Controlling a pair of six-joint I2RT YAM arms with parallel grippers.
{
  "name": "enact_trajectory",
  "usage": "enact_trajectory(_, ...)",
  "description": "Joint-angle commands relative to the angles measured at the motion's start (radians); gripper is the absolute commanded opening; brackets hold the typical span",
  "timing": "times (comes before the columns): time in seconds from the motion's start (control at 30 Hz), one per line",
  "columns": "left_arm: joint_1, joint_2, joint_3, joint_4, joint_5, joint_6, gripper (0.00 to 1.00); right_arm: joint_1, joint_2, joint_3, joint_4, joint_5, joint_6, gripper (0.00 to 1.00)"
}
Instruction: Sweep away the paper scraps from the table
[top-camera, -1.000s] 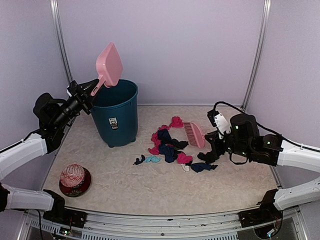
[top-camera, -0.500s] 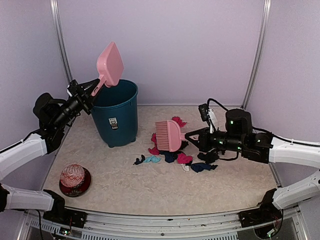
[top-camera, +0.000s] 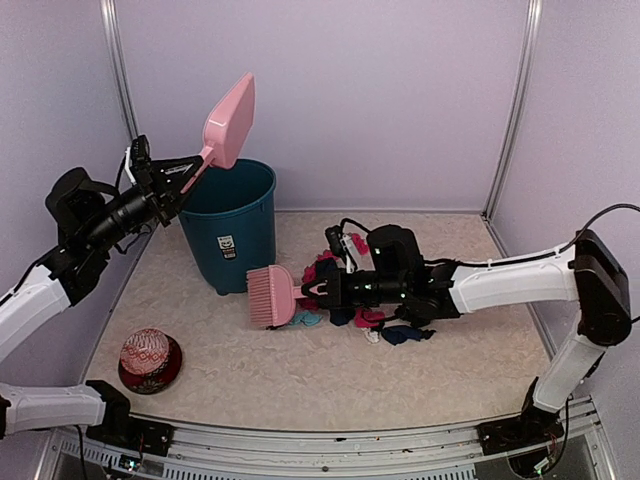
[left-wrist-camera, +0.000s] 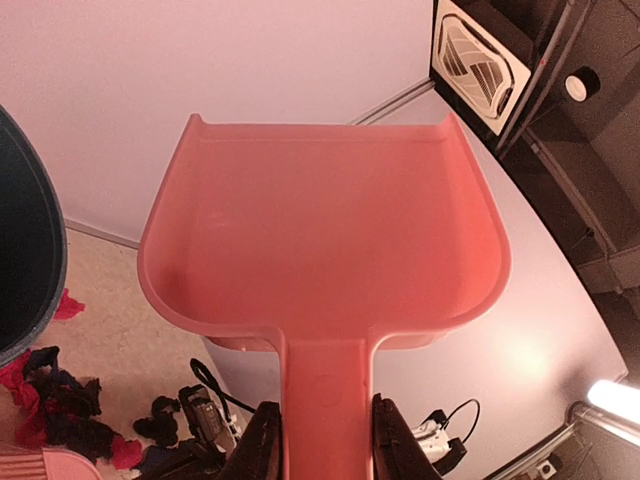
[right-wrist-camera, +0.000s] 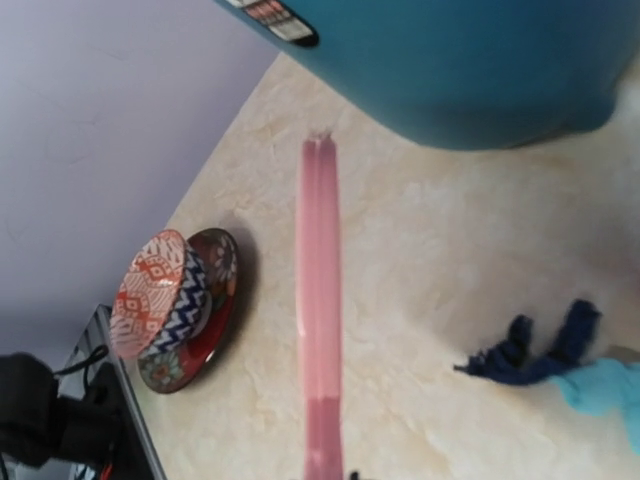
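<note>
Right now the left end effector (top-camera: 178, 180) is clamped on the handle of the pink dustpan (top-camera: 230, 118), which is held up in the air above the left rim of the teal bin (top-camera: 232, 230), its pan tilted steeply upward. In the left wrist view both fingers (left-wrist-camera: 262, 445) press against the sides of the handle, and the pan's hollow looks bare.

The right end effector (top-camera: 315, 291) is closed on the handle of the pink brush (top-camera: 268, 296). That arm reaches across the table (top-camera: 300, 390) towards the bin, so the brush head sits just in front of the bin's base, on its right side as seen from above. The right wrist view shows the brush edge-on, pointing at the foot of the bin. Whether its bristles touch the table cannot be told.

The paper scraps (top-camera: 368, 318) lie on the table in a loose heap to the right of the bin, partly hidden under the right arm. A light teal scrap and a small dark one lie at the edge of the heap nearest the bin, just beside the brush head.

A red patterned bowl (top-camera: 148, 350) rests on a dark plate (top-camera: 150, 376), well apart from the bin, on its front left.
</note>
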Motion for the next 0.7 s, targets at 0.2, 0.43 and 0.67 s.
enact_trajectory(0.2, -0.104, -0.069, 0.134, -0.462, -0.118, 0.416, 0.0, 0.017, 0.257, 0.206, -0.061, 0.034, 0.108, 0.0)
enact_trajectory(0.43, -0.208, -0.075, 0.181, -0.617, -0.27, 0.556, 0.0, -0.026, 0.239, 0.198, -0.169, 0.17, 0.068, 0.0)
enact_trajectory(0.67, -0.289, -0.047, 0.186, -0.626, -0.326, 0.595, 0.0, -0.102, 0.122, 0.067, -0.218, 0.277, 0.054, 0.0)
